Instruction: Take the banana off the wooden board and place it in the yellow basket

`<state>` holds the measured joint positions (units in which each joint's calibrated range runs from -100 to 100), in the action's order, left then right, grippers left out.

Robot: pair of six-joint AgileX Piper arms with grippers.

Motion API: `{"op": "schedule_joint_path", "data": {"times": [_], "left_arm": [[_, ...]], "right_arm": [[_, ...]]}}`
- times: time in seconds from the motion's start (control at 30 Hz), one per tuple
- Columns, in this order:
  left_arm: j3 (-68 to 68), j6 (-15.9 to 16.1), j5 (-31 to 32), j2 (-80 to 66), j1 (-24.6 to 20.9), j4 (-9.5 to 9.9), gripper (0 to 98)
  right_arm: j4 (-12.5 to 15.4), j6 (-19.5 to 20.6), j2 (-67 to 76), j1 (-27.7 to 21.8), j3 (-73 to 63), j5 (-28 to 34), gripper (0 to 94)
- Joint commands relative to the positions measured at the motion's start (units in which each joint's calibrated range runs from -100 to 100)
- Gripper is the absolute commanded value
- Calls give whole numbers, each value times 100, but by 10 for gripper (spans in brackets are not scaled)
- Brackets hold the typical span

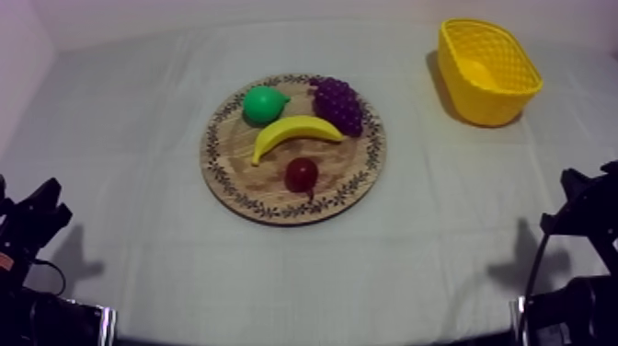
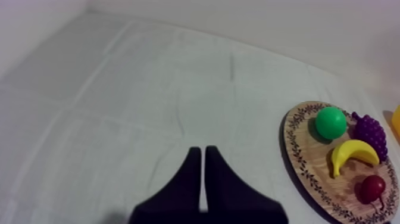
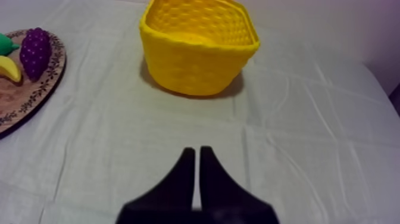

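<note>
A yellow banana point(image 1: 296, 132) lies across the middle of the round wooden board point(image 1: 230, 179), curved side up. With it on the board are a green pear point(image 1: 264, 103), purple grapes point(image 1: 338, 103) and a small red fruit point(image 1: 301, 173). The yellow basket point(image 1: 487, 70) stands at the far right, nothing in it. My left gripper point(image 2: 203, 154) rests low at the left, fingers together as a wedge over bare cloth, the board point(image 2: 297, 155) and banana point(image 2: 353, 153) off to its side. My right gripper point(image 3: 197, 154) is shut too, facing the basket point(image 3: 199, 44) with the board's edge point(image 3: 36, 95) beside it.
Grey-white cloth point(image 1: 129, 138) covers the table, with open room between the board and the basket and along the front. My left arm point(image 1: 32, 225) and right arm point(image 1: 579, 216) sit at the lower corners.
</note>
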<state>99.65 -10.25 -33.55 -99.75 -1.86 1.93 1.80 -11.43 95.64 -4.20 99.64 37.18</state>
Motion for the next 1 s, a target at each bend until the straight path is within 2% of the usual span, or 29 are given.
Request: {"op": "schedule_joint_path", "data": {"times": [0.0, 0.73, 0.97], "left_arm": [[1, 2, 1, 0, 2, 0, 0], [1, 2, 1, 0, 2, 0, 0], [1, 2, 1, 0, 2, 0, 0]], "right_arm": [[3, 3, 3, -1, 3, 0, 6], [3, -20, 3, -1, 3, 0, 6], [3, 221, 3, 5, 3, 0, 6]]}}
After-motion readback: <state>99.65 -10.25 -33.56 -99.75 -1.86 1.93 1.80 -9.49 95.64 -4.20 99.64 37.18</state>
